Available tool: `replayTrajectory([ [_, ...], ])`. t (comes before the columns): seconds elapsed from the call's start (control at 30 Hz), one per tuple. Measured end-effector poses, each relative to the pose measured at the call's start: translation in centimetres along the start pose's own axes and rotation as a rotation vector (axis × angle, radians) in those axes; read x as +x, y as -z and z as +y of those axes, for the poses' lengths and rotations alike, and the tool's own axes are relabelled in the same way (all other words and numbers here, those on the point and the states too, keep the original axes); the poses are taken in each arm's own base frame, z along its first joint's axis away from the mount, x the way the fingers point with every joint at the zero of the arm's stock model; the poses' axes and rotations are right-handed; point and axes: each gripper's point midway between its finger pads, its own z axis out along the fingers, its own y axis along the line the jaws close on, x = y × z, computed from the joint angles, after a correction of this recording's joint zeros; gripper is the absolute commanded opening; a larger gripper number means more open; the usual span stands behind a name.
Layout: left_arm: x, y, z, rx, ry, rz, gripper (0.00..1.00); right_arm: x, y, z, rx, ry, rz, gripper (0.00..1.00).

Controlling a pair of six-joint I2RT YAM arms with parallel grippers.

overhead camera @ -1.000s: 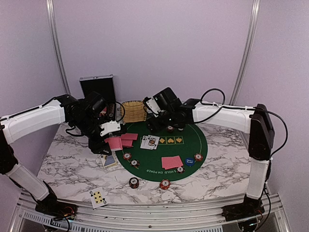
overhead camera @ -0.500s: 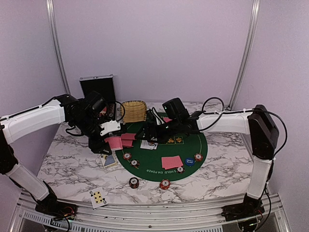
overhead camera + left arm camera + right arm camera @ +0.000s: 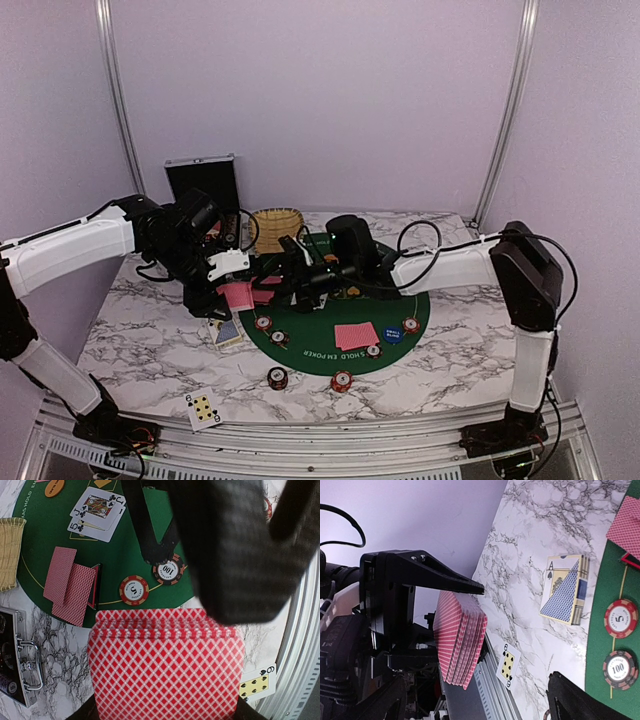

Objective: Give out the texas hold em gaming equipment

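My left gripper point(image 3: 232, 287) is shut on a deck of red-backed playing cards point(image 3: 165, 665), held above the table's left side, just off the green mat point(image 3: 405, 292). My right gripper point(image 3: 286, 272) has reached across the mat and stands open in front of the deck point(image 3: 460, 637), holding nothing. Its dark fingers point(image 3: 230, 550) hang over the deck's far edge. On the mat lie face-up cards point(image 3: 97, 512), face-down cards point(image 3: 356, 335), red-and-white chips point(image 3: 134, 590) and a blue disc point(image 3: 393, 335).
A blue card box point(image 3: 565, 590) and a face-up six of spades point(image 3: 203, 408) lie on the marble, left of the mat. Two chips point(image 3: 277, 377) sit off the mat's near edge. A wicker basket point(image 3: 277, 228) and a black case point(image 3: 203, 185) stand at the back.
The right arm has swung left across the mat, from the far side to the deck, and its jaws have opened wider. The left arm and the deck have stayed put.
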Motion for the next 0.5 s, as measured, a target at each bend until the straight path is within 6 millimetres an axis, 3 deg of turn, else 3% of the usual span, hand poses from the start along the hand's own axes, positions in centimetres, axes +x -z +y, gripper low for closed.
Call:
replayTrajectory([
  [0.2, 0.0, 0.0, 0.0, 0.000, 0.000, 0.000, 0.03, 1.0, -2.1, -0.3, -0.037, -0.043, 0.043, 0.94],
  [0.5, -0.2, 0.1, 0.1, -0.004, 0.003, -0.006, 0.03, 0.4, -4.1, 0.3, -0.102, -0.071, 0.053, 0.90],
])
